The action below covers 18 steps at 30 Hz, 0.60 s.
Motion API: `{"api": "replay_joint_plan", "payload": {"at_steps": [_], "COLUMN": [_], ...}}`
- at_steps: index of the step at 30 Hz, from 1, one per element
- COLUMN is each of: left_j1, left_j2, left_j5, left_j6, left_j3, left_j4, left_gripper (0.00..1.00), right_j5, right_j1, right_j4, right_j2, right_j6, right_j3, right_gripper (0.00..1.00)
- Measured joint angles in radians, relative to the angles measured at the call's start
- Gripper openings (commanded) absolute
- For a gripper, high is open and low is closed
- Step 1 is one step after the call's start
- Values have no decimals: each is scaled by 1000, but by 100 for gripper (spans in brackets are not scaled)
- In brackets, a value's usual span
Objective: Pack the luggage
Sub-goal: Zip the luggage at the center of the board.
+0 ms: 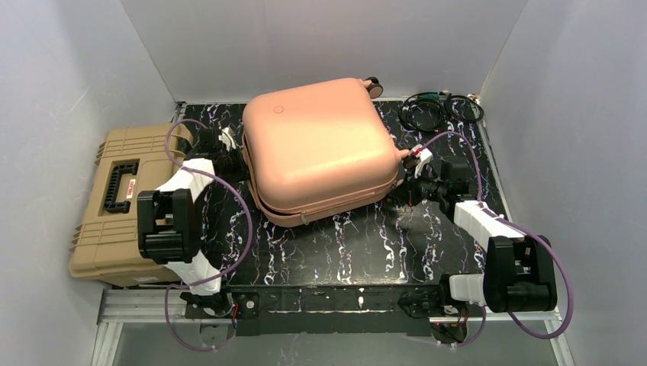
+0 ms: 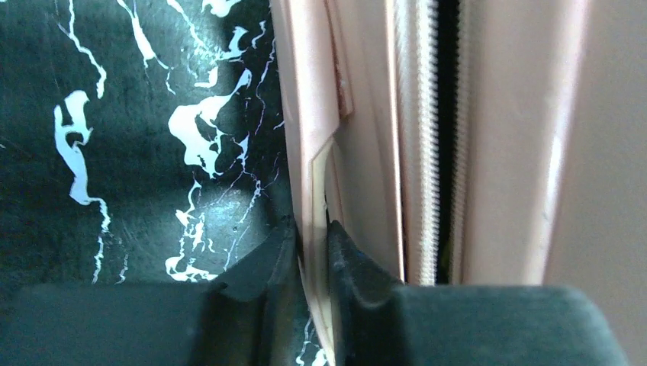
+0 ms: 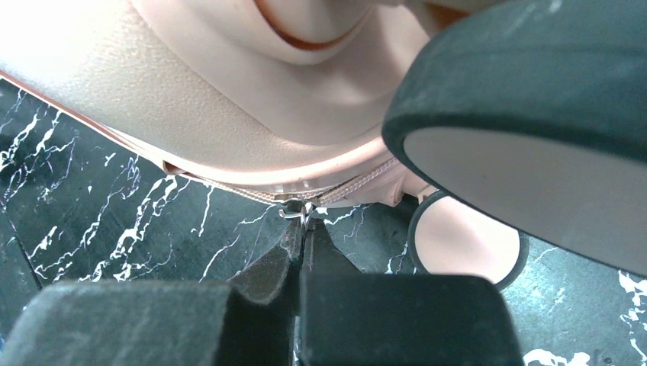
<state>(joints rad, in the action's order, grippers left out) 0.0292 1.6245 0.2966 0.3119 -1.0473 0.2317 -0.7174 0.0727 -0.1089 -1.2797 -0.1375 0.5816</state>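
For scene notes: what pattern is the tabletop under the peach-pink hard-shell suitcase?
Black tabletop with white marble veins, clearest in the top external view.

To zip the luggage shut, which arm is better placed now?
Right, probably. The right gripper is shut on the zipper pull at a corner of the luggage. The left gripper only pinches a rim beside the open zipper.

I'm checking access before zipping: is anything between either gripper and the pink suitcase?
Nothing visible. The left gripper pinches a thin edge of the luggage beside its zipper; the right gripper is closed at the zipper pull near a wheel.
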Motion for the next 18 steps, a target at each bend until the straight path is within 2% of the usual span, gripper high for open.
{"api": "replay_joint_plan", "payload": {"at_steps": [10, 18], "left_j1": [-28, -55], "left_j2": [68, 68], "left_j5": [-35, -39], "left_j6": [-25, -47], "left_j3": [-76, -80], "left_j4": [76, 91], "left_gripper": [0, 0], "right_j5": [-16, -24], "right_j1": [-21, -109], "right_j4": [-68, -136], "right_j2": [2, 13], "right_j6": [-53, -116], "right_j3": [-23, -56], "right_gripper": [1, 1]}}
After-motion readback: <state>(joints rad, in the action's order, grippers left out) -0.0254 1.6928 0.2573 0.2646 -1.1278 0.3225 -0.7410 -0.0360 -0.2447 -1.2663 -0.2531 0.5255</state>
